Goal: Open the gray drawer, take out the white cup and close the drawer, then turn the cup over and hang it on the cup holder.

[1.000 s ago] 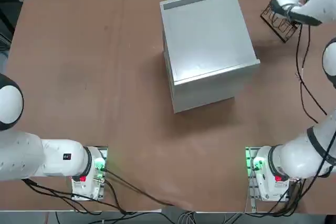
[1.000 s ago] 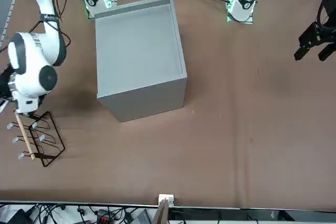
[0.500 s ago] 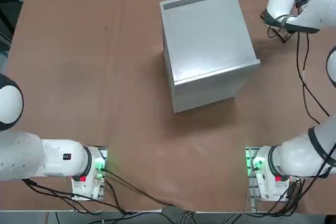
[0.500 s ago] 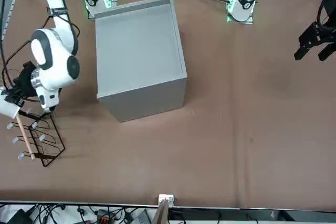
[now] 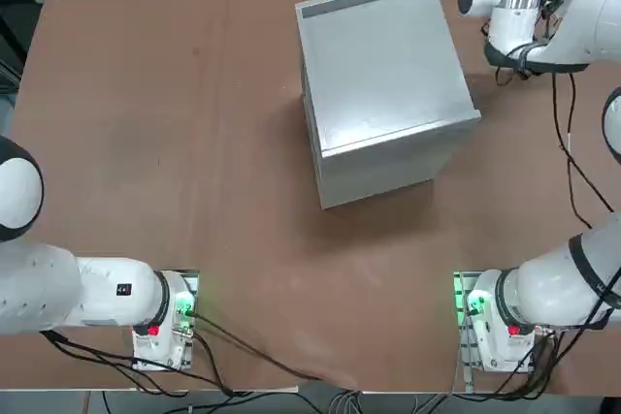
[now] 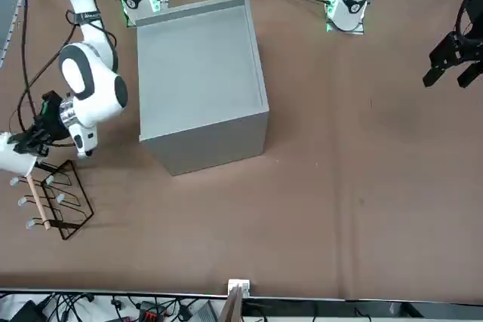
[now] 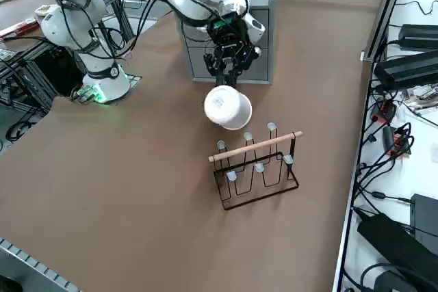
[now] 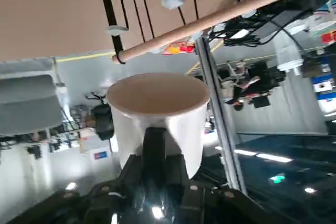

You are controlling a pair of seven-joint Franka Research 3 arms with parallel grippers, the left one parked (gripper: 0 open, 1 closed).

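Top view shows the brown table (image 5: 194, 143) carrying the gray cabinet (image 5: 383, 84) a little toward 1 o'clock from the table's middle. Its gray drawer (image 7: 236, 52), seen in the right side view as the gray front panels facing the cup holder, sits pushed in flush with the box.

Next in size, the working right arm (image 5: 529, 7) reaches across to about 2 o'clock of the cabinet in the top view, its white wrist just beside the box's far right corner. In the front view the same arm hangs at 9 o'clock of the cabinet.

The cup holder (image 7: 254, 165) stands on the table at roughly 5 o'clock of the cabinet front in the right side view, upright, its wooden bar (image 7: 254, 146) level across the top and white-tipped pegs rising around it.

The right gripper (image 7: 227, 81) is raised off the table between the cabinet and the rack, and its fingers (image 8: 155, 145) are closed on the wall of the white cup (image 7: 227, 107). The cup hangs in the air just above the rack's near end, apart from the pegs, its flat base turned toward the side camera. In the wrist view the cup's rim (image 8: 157, 94) faces away from the gripper, toward the wooden bar.
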